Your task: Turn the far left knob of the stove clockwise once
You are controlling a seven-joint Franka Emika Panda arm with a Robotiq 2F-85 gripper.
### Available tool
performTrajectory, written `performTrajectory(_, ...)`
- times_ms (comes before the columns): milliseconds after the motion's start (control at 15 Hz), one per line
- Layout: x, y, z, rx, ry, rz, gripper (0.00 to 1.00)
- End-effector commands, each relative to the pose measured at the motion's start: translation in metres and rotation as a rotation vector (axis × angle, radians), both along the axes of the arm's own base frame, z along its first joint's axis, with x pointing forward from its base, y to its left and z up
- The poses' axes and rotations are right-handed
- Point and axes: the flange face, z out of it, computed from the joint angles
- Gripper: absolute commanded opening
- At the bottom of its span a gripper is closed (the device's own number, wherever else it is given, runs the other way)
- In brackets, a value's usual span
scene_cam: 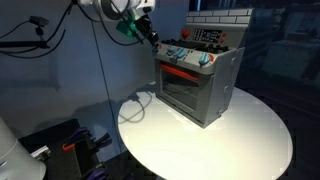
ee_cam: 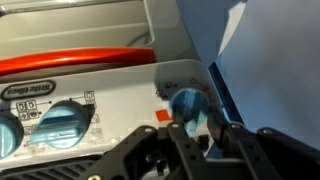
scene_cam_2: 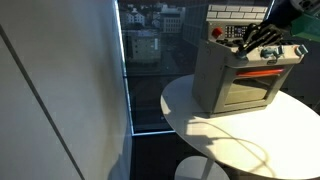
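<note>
A grey toy stove [scene_cam: 200,88] with an orange oven handle stands on a round white table; it also shows in the other exterior view [scene_cam_2: 235,85]. Its front panel carries blue knobs. In the wrist view the knob at the panel's end [ee_cam: 186,104] sits right at the stove's corner. My gripper [ee_cam: 196,130] has its two black fingers still open on either side of this knob's raised ridge. In both exterior views the gripper [scene_cam: 150,38] [scene_cam_2: 262,42] is at the stove's upper front corner, and the knob is partly hidden behind it.
Three more blue knobs [ee_cam: 65,122] [ee_cam: 5,130] sit along the panel beside the one between my fingers. The round white table [scene_cam: 240,135] extends in front of the stove. A cable's shadow lies on the table's edge. A dark window [scene_cam_2: 150,60] is beside the table.
</note>
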Motion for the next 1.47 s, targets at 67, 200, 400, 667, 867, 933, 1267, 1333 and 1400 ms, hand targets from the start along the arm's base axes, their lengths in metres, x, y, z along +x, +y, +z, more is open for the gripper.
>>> performTrajectory(67,-0.002,-0.003,0.008,0.018,-0.013,-0.02,0.29)
performTrajectory(200,-0.002,-0.003,0.008,0.019,-0.012,-0.021,0.28)
performTrajectory(400,-0.003,-0.003,0.008,0.019,-0.011,-0.022,0.22)
performTrajectory(667,-0.004,-0.005,0.009,0.022,-0.011,-0.028,0.04)
performTrajectory(867,-0.006,-0.006,0.009,0.03,-0.006,-0.036,0.07)
performTrajectory(933,-0.006,-0.007,0.009,0.034,-0.005,-0.041,0.07)
performTrajectory(1267,-0.007,-0.012,0.009,0.094,0.009,-0.097,0.07)
performTrajectory(1333,-0.007,-0.014,0.01,0.109,0.012,-0.112,0.07)
performTrajectory(1400,-0.008,-0.015,0.01,0.123,0.013,-0.125,0.07)
